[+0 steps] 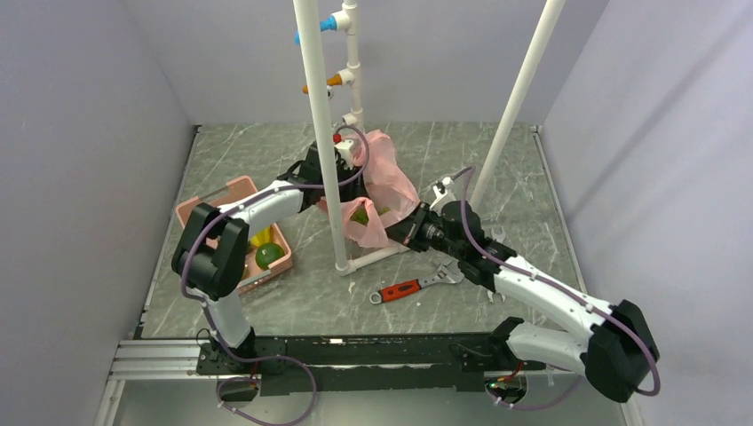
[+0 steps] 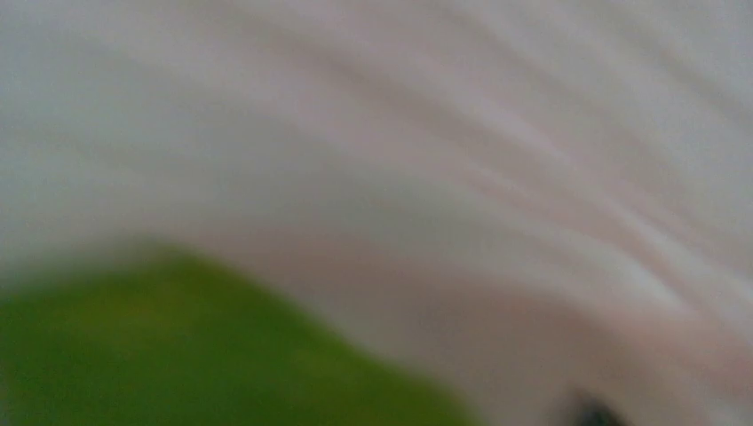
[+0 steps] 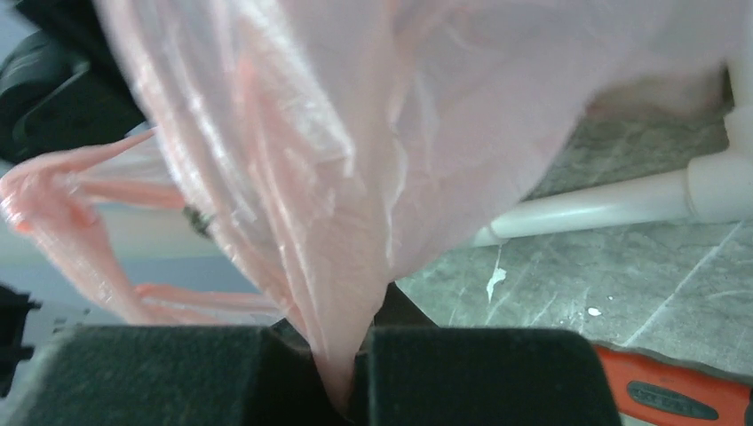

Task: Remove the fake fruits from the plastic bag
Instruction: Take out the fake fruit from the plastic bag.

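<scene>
Bag [image 1: 391,182] mid-surface [image 1: 533,186]; film pinched in closed right gripper [image 3: 342,382] so mouth is held taut. Left gripper [image 1: 348,164] sunk inside, close on green fruit [image 2: 178,355], judged for pickup; opening cannot be told.

light: bright, even | overhead: sharp | left wrist: wholly blurred

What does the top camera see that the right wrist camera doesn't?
Only the top view shows the pink basket holding fruits, and a green fruit inside the plastic bag. Only the right wrist view shows the right gripper pinched shut on a fold of bag. Both show the bag, the white pipe and the orange-handled wrench.
</scene>
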`<state>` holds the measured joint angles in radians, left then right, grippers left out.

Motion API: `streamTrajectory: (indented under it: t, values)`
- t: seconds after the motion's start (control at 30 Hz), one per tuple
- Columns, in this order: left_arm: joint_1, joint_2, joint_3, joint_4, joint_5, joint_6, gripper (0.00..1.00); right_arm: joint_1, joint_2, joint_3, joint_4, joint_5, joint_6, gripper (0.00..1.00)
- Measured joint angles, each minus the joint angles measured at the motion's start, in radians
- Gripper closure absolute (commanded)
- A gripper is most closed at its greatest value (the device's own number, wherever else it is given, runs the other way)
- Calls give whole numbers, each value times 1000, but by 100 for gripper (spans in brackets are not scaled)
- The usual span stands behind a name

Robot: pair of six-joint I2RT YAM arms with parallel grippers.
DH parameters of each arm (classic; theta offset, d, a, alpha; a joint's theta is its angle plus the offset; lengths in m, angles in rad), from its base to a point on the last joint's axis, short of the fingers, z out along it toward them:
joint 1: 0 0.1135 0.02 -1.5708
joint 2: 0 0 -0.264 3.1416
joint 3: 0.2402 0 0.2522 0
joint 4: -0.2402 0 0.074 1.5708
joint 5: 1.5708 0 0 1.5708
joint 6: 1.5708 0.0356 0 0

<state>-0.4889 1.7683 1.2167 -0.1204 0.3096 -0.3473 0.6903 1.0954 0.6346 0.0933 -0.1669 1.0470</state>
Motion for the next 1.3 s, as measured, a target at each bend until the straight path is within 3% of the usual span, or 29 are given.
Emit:
streamTrajectory:
  t: [0.27,0.6,0.77,0.83,1.03,1.3]
  values:
    - [-14,78,16,-5,48,15,43,1,-65,0,-41,-45,-53,100]
    - [-117,146,49,-44,134,81,35,-9,-83,-6,-61,-67,-64,100]
    - [-110,171,79,-69,138,98,29,-22,-128,-6,-70,-69,-69,100]
    - [-113,174,84,-74,138,100,20,-22,-142,-6,-71,-71,-70,100]
    - [-140,190,116,-91,121,110,20,-23,-158,-6,-83,-71,-76,100]
    - [-159,247,161,-111,73,125,28,-35,-169,-6,-89,-75,-76,100]
